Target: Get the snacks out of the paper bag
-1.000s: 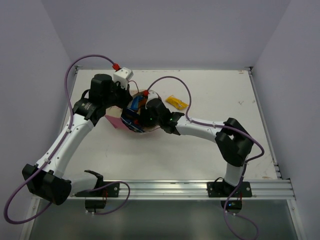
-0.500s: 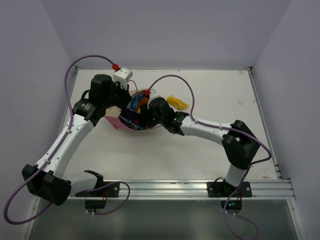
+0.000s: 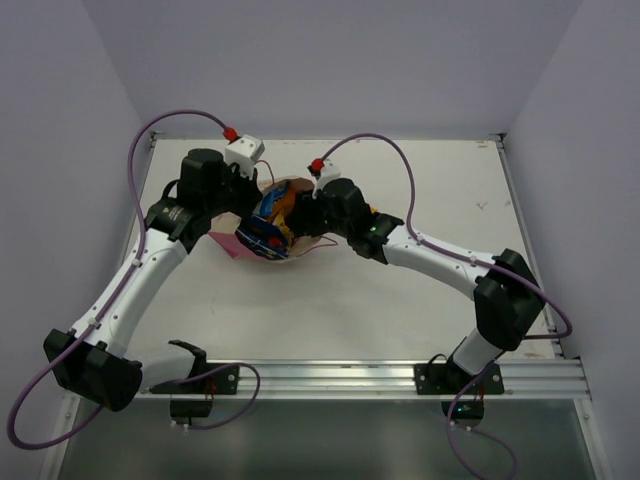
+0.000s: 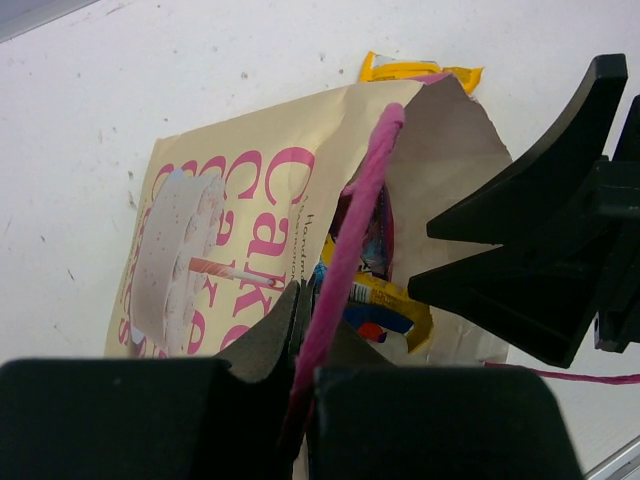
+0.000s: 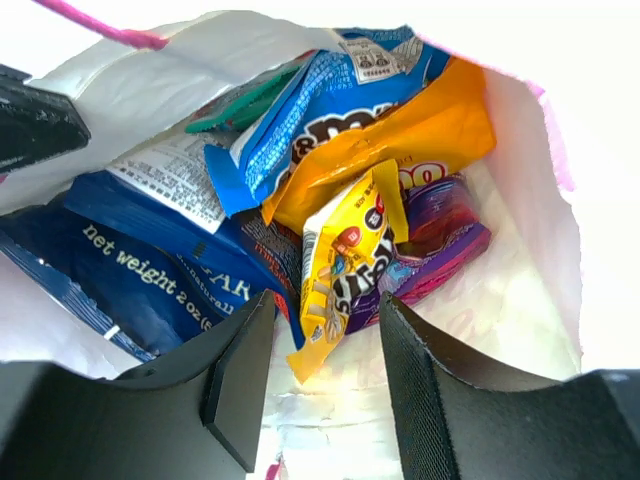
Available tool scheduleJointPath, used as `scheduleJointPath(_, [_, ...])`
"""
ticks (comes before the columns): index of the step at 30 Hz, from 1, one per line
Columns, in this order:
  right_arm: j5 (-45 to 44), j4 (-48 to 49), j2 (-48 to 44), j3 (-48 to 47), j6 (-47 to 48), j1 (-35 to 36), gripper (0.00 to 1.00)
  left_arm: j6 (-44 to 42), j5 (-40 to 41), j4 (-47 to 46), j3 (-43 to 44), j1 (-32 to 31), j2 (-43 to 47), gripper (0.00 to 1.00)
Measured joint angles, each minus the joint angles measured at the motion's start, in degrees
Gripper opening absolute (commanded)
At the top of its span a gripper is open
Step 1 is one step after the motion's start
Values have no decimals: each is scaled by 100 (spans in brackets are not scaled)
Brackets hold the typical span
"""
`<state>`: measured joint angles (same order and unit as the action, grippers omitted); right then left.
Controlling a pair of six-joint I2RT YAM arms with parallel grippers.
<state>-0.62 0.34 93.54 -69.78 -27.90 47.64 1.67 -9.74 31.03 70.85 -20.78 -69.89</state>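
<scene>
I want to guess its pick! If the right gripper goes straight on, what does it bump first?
Probably the small yellow packet, lying between the open fingers of the right gripper, inside the paper bag. The purple packet sits beside it.

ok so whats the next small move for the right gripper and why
Probably ease the right gripper slightly deeper and close on the small yellow packet: its open fingers flank that packet's lower end, while the left gripper pinches the edge of the paper bag, whose mouth stands open.
</scene>
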Motion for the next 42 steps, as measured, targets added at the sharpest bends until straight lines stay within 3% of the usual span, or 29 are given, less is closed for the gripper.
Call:
scheduleJointPath(12, [210,-2,442,-15,-59,-7,49,0,-4,4,0,0,0,0])
scheduleJointPath(15, [286,-20,498,-15,-61,-4,41,0,-7,9,0,0,0,0])
scheduleJointPath(22, [310,-24,503,-15,-17,-4,2,0,0,11,0,0,0,0])
scheduleJointPath(29, [275,-90,439,-9,105,-17,0,0,13,11,0,0,0,0])
scheduleJointPath(33, [293,-439,-114,7,317,-74,0,0,83,11,0,0,7,0])
scheduleJointPath(37, [319,-656,-1351,-7,625,-208,0,0,170,9,0,0,7,0])
scheduleJointPath(42, [216,-498,-2710,26,717,-909,0,0,227,7,0,0,7,0])
